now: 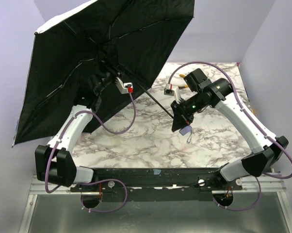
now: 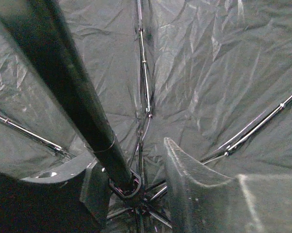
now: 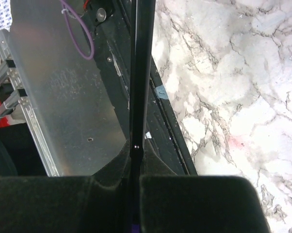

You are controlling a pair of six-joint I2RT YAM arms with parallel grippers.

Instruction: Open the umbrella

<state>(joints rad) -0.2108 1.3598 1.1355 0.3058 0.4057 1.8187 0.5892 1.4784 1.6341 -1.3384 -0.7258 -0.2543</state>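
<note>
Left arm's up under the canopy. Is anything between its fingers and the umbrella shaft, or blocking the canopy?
Nothing visible. The left gripper stands open astride the umbrella shaft by the rib hub, with only air in the gap. The right gripper is shut on the lower shaft. The canopy is spread, nothing pressing on it.

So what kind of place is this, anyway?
Most likely a robotics lab test cell: two robot arms bolted to a black rail, a marble-patterned table, and plain lavender walls boxing it in.
</note>
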